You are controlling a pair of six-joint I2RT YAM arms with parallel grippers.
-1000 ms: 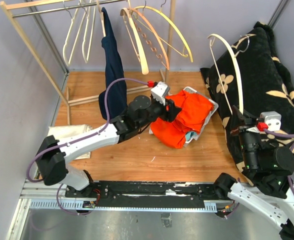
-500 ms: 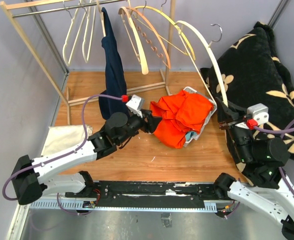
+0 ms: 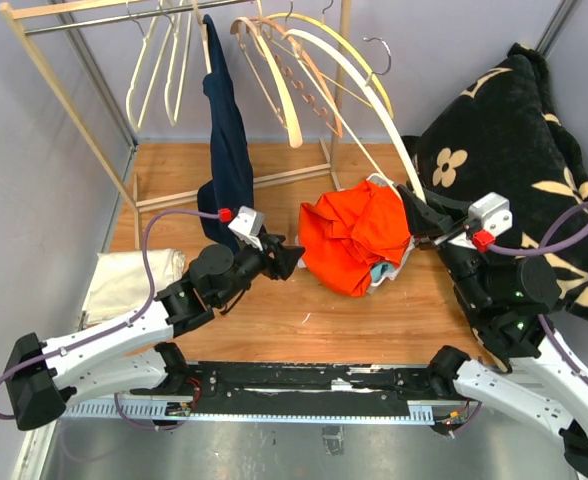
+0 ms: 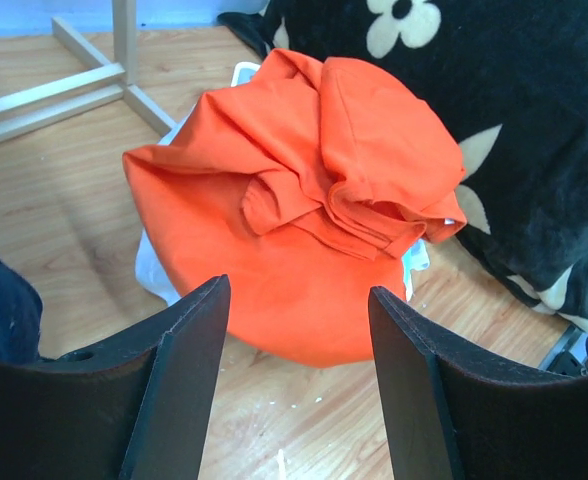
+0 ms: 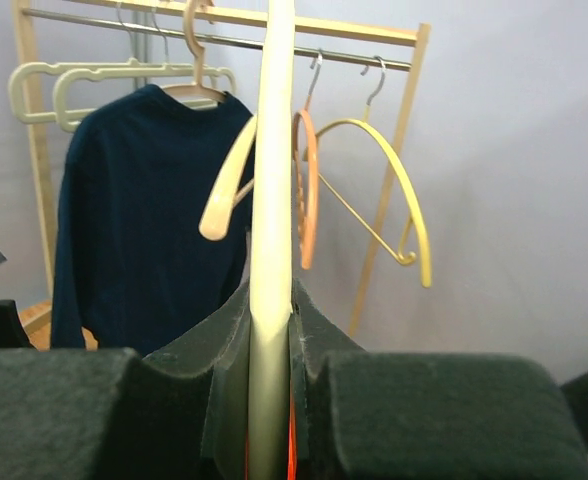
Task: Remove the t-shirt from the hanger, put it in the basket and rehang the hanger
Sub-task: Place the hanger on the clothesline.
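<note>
An orange t-shirt (image 3: 359,238) lies crumpled on the wooden floor over a white item; it fills the middle of the left wrist view (image 4: 304,210). My right gripper (image 3: 421,213) is shut on a bare cream hanger (image 3: 349,85), raised toward the rack; in the right wrist view the hanger (image 5: 272,200) runs straight up between the closed jaws. My left gripper (image 3: 290,258) is open and empty, low over the floor just left of the t-shirt, also seen in the left wrist view (image 4: 299,330).
A wooden clothes rack (image 3: 84,15) at the back holds a navy garment (image 3: 226,140) and several empty hangers (image 3: 164,60). A black floral cushion (image 3: 519,150) lies at the right. A cream cloth (image 3: 124,280) lies at the left.
My left gripper has drawn back to the left. My right gripper has swung the bare hanger leftward and up toward the rack.
</note>
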